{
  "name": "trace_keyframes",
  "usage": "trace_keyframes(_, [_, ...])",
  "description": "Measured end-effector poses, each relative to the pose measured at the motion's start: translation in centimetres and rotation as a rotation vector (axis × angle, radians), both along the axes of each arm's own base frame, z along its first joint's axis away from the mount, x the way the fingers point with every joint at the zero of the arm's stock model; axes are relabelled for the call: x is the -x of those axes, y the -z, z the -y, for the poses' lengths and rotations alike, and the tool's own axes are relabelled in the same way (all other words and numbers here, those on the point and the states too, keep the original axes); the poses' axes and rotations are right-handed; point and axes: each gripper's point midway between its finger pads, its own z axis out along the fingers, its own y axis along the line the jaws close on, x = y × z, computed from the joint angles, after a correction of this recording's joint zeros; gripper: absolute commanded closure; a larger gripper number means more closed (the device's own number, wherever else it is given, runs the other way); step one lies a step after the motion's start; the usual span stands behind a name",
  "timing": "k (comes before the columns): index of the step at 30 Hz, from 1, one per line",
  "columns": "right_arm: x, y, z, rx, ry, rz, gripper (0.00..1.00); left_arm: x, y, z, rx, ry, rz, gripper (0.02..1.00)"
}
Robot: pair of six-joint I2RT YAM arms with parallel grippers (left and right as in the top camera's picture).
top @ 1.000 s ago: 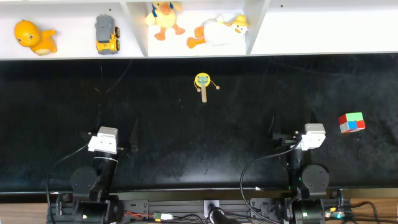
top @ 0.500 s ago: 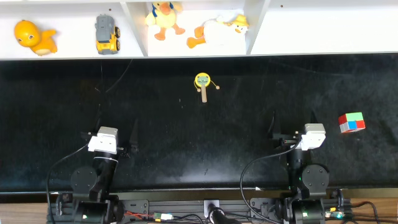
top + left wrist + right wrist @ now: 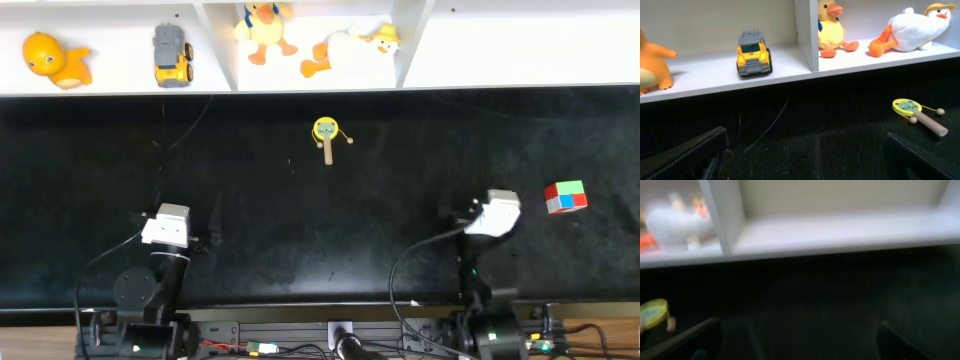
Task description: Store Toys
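Observation:
A yellow rattle drum [image 3: 326, 131] with a wooden handle lies on the black table, near the shelf, at the middle. A colour cube [image 3: 565, 197] sits on the table at the far right. My left gripper [image 3: 188, 207] is raised at the front left, open and holding nothing; its wrist view shows the rattle [image 3: 915, 111] far ahead of the left gripper [image 3: 805, 139]. My right gripper [image 3: 472, 206] is at the front right, left of the cube, open and holding nothing. Its wrist view shows the right gripper [image 3: 799, 325] facing the shelf, with the rattle [image 3: 652, 312] off to one side.
A white shelf [image 3: 320, 82] runs along the table's far edge. It holds an orange duck [image 3: 55, 58], a yellow truck [image 3: 171, 54], a yellow plush duck [image 3: 265, 28] and a white plush goose [image 3: 350, 48]. The right compartment [image 3: 520, 40] is bare.
The right arm's wrist has dipped and turned slightly. The left arm and the toys have kept still.

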Motion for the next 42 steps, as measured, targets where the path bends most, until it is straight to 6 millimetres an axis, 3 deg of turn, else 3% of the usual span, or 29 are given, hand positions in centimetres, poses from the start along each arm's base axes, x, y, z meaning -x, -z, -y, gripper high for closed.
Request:
trace_keyframes(2, [0.1, 0.5, -1.3, -0.009, -0.019, -0.118, 0.005, 0.0, 0.0, 0.0, 0.000, -0.002, 0.000, 0.020])
trace_keyframes(8, [-0.7, -2.8, -6.4, 0.017, -0.037, -0.318, 0.003, 0.0, 0.0, -0.1, 0.000, -0.004, -0.001, 0.020])
trace_keyframes(11, [-1.6, -2.9, -9.1, 0.040, 0.002, -0.392, 0.005, 0.0, 0.0, -0.1, 0.000, -0.006, -0.001, 0.023])
trace_keyframes(20, [-6.2, 1.6, -16.3, 0.054, 0.044, -0.588, 0.005, 0.0, 0.0, -0.1, -0.001, -0.006, -0.001, 0.020])
trace_keyframes(25, [-8.0, 3.2, -19.8, 0.028, 0.012, -0.652, 0.005, 0.0, 0.0, -0.1, -0.001, -0.006, -0.001, 0.023])
trace_keyframes(36, [-8.2, 10.5, -22.3, 0.042, -0.002, -0.852, 0.003, 0.0, 0.0, -0.1, -0.001, -0.006, -0.001, 0.020])
trace_keyframes(42, [-9.4, 11.2, -23.1, -0.001, -0.004, -0.875, 0.003, 0.0, 0.0, -0.1, -0.001, -0.006, -0.001, 0.023])
